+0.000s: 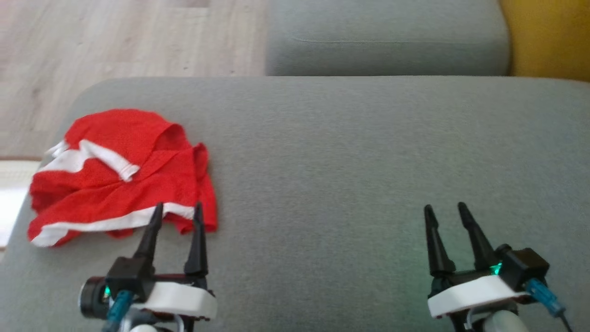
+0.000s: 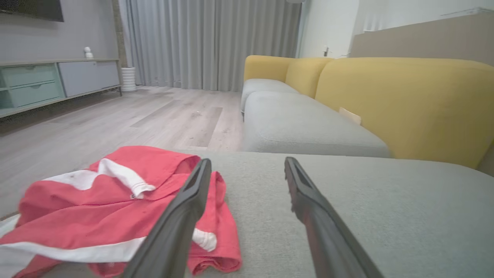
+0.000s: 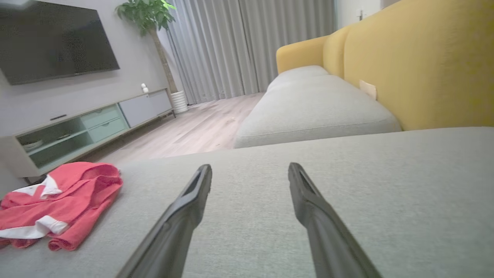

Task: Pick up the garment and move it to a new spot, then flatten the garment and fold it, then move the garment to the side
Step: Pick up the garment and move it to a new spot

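The garment [image 1: 124,175] is a crumpled red piece with white bands, lying near the left end of the grey sofa cushion [image 1: 345,161]. My left gripper [image 1: 177,208] stands open at its near right corner, fingertips over the white hem, nothing between them. In the left wrist view the garment [image 2: 115,208] lies left of and under the left finger, with the left gripper [image 2: 247,162] open and only its right finger above bare cushion. My right gripper [image 1: 445,208] is open far to the right over bare cushion. The right wrist view has the garment [image 3: 58,204] far left and the right gripper [image 3: 250,166] open.
A second grey seat cushion [image 1: 387,41] lies beyond a gap, with a yellow backrest [image 1: 548,37] at the right. Wooden floor [image 1: 115,41] drops off past the cushion's left and far-left edges. A TV cabinet [image 3: 88,127] and curtains stand across the room.
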`<state>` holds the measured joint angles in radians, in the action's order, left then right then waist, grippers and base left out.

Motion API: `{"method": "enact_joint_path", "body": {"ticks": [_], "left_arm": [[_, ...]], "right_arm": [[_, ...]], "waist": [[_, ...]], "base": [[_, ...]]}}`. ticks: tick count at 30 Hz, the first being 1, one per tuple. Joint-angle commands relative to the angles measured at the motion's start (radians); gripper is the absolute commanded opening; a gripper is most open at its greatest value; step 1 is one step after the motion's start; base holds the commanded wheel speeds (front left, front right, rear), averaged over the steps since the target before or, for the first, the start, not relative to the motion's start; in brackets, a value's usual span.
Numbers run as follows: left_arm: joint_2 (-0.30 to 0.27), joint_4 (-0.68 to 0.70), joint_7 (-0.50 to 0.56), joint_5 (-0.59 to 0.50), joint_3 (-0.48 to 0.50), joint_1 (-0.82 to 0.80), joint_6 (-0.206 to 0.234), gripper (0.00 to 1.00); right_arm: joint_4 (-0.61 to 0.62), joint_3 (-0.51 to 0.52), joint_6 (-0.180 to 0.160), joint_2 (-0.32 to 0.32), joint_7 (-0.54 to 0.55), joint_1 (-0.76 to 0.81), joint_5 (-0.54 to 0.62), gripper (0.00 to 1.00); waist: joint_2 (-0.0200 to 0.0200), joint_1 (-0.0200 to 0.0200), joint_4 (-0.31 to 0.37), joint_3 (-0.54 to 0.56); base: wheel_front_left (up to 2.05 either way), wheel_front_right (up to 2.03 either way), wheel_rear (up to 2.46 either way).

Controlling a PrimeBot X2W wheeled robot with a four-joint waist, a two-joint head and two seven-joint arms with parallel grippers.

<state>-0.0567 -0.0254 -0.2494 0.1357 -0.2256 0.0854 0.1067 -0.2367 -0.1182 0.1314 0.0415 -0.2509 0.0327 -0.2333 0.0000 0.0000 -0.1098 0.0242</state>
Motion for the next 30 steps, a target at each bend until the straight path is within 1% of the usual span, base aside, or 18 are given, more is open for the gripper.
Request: {"method": "enact_joint_path", "body": {"ticks": [1,6,17,18,25,30], "left_arm": [[0.006,0.037,-0.012,-0.001,0.041,-0.020,0.004,1.00],[0.006,0.041,-0.012,-0.009,0.066,-0.017,-0.007,1.00],[0.006,0.058,-0.012,-0.013,0.091,-0.023,-0.015,1.00],[0.006,0.058,-0.012,-0.013,0.091,-0.023,-0.015,1.00],[0.006,0.054,-0.012,-0.019,0.103,-0.025,-0.024,1.00],[0.006,0.053,-0.012,-0.027,0.112,-0.023,-0.028,1.00]], "right_arm": [[0.038,-0.032,-0.001,0.009,-0.011,-0.034,-0.010,1.00],[0.037,-0.067,-0.001,0.009,-0.011,-0.035,-0.025,1.00],[0.029,-0.127,-0.001,0.009,-0.011,-0.041,-0.043,1.00],[0.029,-0.127,-0.001,0.009,-0.011,-0.041,-0.043,1.00],[0.027,-0.145,-0.001,0.009,-0.011,-0.046,-0.056,1.00],[0.023,-0.154,-0.001,0.009,-0.011,-0.047,-0.057,1.00]], "waist": [[0.0000,0.0000,-0.036,0.002],[0.0000,0.0000,-0.114,0.004],[0.0000,0.0000,-0.265,0.008],[0.0000,0.0000,-0.265,0.008],[0.0000,0.0000,-0.328,0.003],[0.0000,0.0000,-0.334,-0.004]], "base": [[0.00,0.00,0.00],[0.00,0.00,0.00],[0.00,0.00,0.00],[0.00,0.00,0.00],[0.00,0.00,0.00],[0.00,0.00,0.00]]}}
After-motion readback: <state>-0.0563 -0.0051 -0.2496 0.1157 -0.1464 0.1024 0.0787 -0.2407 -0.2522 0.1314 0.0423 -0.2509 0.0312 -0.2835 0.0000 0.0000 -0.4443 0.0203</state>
